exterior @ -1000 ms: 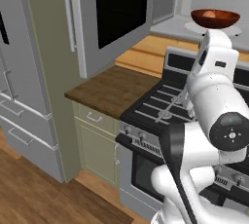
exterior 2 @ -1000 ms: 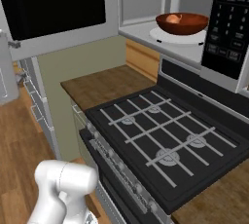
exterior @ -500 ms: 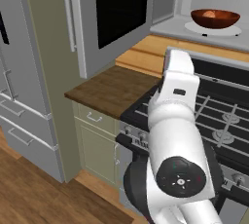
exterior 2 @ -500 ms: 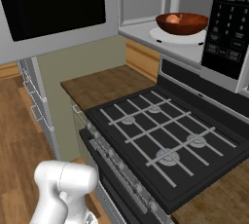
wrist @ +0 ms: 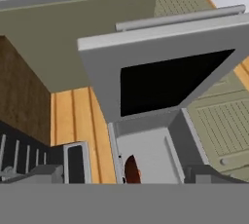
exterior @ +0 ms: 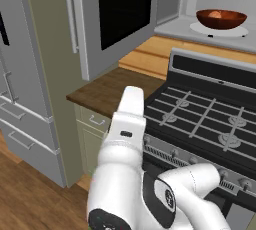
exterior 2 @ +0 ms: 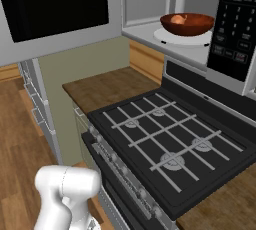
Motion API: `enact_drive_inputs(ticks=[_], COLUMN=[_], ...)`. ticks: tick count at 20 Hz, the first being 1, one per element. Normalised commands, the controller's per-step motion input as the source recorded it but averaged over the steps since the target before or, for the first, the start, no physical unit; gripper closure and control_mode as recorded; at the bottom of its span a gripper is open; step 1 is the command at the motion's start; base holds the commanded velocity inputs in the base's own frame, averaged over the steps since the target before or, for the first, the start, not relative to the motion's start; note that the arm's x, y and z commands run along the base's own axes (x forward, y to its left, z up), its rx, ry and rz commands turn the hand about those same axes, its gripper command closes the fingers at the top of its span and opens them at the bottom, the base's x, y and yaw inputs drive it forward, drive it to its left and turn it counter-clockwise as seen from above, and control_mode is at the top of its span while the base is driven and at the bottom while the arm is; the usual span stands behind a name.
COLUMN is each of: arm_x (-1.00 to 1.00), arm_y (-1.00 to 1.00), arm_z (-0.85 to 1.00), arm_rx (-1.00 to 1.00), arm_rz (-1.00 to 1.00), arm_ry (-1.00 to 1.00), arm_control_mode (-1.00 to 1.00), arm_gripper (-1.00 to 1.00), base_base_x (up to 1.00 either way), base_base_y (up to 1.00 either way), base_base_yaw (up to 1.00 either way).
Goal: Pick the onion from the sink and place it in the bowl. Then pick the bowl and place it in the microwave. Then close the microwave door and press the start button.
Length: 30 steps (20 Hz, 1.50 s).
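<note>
One bowl (exterior: 221,19) with one onion (exterior 2: 177,19) in it sits upright on the turntable plate (exterior: 240,30) inside the microwave (exterior 2: 165,36). One microwave door (exterior: 115,19) stands swung open, handle (exterior: 71,14) vertical. Claw's grip: empty. Arm (exterior: 125,139) has dropped lower than 0.5 s ago; bowl unmoved, far ahead of it.

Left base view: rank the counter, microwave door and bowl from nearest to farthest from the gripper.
1. Counter, just below and left of the gripper.
2. Microwave door, up and to the left.
3. Bowl, far upper right.
</note>
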Motion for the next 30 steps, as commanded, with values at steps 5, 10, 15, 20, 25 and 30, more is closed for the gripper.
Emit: enact_drive_inputs(ticks=[5,10,15,20,25,30], arm_x=[0.79,0.81,0.5,0.43,0.5,0.65], arm_y=[0.63,0.39,0.52,0.62,0.35,0.01], arm_z=[-0.35,-0.44,-0.42,-0.29,-0.05,0.0], arm_rx=[-0.01,0.0,0.0,0.0,0.0,0.0], arm_rz=[-0.07,-0.02,-0.07,-0.12,-0.11,-0.12], arm_ry=[-0.04,-0.09,-0.1,-0.07,-0.03,0.0], arm_control_mode=[-1.0,-1.0,-1.0,-1.0,-1.0,-1.0], arm_gripper=[-1.0,-1.0,-1.0,-1.0,-1.0,-1.0], base_base_x=[0.0,0.0,0.0,0.0,0.0,0.0], base_base_y=[0.0,0.0,0.0,0.0,0.0,0.0], base_base_yaw=[0.0,0.0,0.0,0.0,0.0,0.0])
